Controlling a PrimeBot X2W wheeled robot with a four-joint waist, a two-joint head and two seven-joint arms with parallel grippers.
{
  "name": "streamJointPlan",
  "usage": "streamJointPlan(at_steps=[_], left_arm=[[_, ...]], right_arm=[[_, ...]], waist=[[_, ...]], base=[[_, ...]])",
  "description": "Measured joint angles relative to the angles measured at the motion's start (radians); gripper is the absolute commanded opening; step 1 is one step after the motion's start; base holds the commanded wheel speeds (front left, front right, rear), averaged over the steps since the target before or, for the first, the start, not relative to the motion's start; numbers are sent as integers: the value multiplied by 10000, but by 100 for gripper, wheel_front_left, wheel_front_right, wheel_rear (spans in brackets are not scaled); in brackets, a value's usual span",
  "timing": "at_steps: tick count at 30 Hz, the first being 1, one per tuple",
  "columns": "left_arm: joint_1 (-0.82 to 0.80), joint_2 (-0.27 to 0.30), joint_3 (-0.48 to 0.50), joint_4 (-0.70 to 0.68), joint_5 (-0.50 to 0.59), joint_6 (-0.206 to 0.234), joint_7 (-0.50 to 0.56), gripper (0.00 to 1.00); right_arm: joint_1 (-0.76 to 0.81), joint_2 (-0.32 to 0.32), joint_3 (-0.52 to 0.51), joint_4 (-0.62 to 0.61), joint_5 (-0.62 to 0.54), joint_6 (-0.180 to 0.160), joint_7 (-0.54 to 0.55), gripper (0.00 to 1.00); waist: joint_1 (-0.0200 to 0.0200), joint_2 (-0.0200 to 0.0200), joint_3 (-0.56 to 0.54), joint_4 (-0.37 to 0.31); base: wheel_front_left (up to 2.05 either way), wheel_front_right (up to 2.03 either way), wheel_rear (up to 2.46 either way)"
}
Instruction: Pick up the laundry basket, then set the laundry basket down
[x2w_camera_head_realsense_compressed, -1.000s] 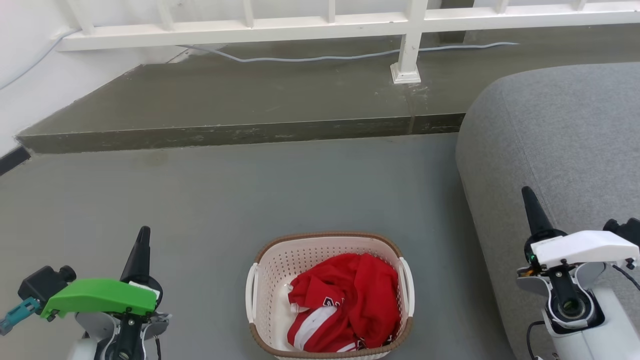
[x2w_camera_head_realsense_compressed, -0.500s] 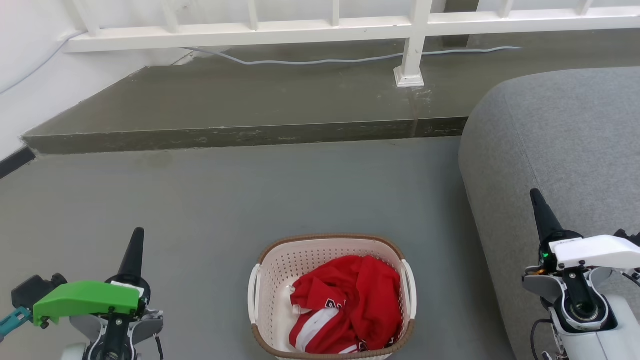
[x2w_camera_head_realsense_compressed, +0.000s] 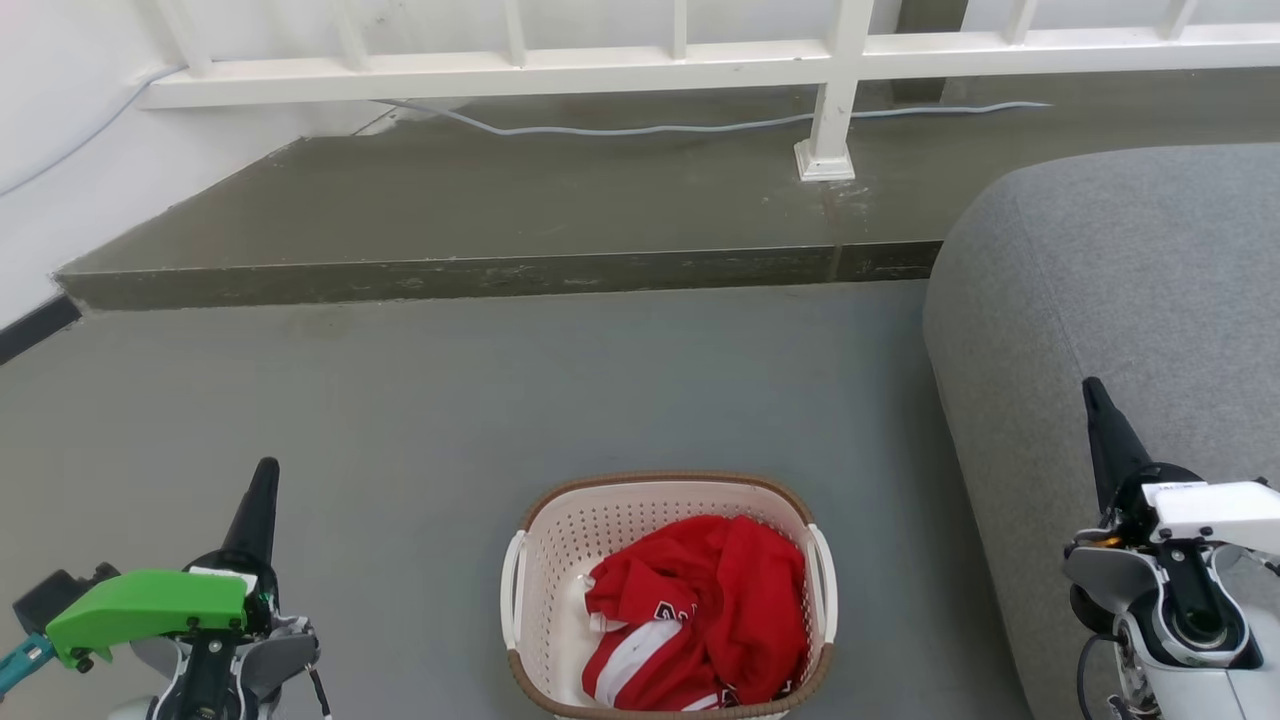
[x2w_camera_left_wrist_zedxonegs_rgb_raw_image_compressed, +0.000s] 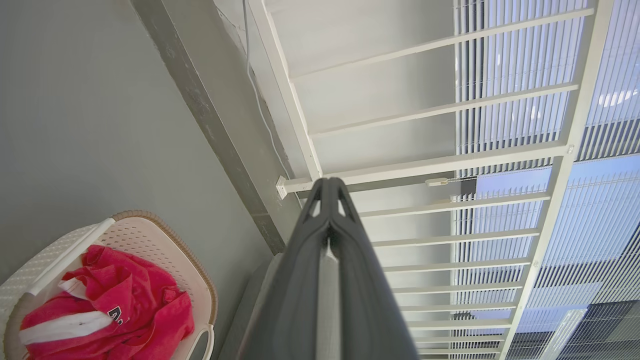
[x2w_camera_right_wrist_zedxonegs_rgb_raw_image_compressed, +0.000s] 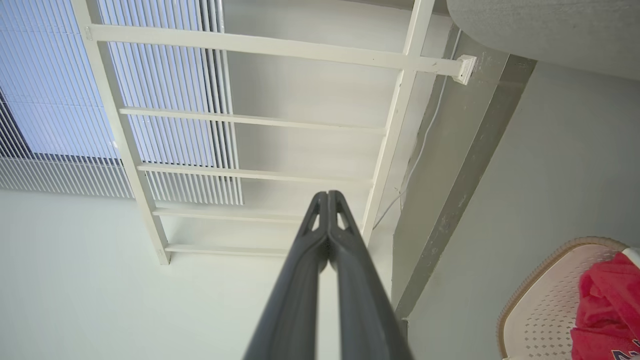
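Note:
The laundry basket, cream-white and perforated with a brown rim, stands on the grey floor at the bottom centre of the head view. A crumpled red and white garment lies inside it. My left gripper points up at the lower left, well to the left of the basket, fingers pressed together and holding nothing. Over at the lower right, my right gripper is also shut and empty, in front of the grey sofa. The left wrist view has the basket at its lower left; the right wrist view has the basket at its lower right.
A large grey sofa fills the right side. Beyond the floor rises a dark raised step, with a white railing and a pale cable on it. A white wall stands at the left.
The whole head picture has shifted slightly, so the camera has moved. Both grippers sit a little lower in the frame. The basket stays on the floor.

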Motion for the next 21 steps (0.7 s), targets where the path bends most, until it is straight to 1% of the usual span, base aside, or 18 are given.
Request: streamJointPlan(at_steps=[3,5,11,21], left_arm=[[0,-58,113,13,-362,-75,88,0],[0,-71,167,21,-581,-77,136,0],[1,-113,420,35,-1183,-136,355,0],[2,-121,426,35,-1187,-161,360,0]], right_arm=[[74,35,-102,-25,303,15,98,0],[106,79,-190,-35,575,92,159,0],[124,190,-418,-82,1233,98,353,0],[127,203,-439,-90,1283,125,360,0]], waist=[[0,0,-17,19],[0,0,-28,32],[0,0,-60,67],[0,0,-60,68]], base=[[0,0,0],[0,0,0],[0,0,0],[0,0,0]])
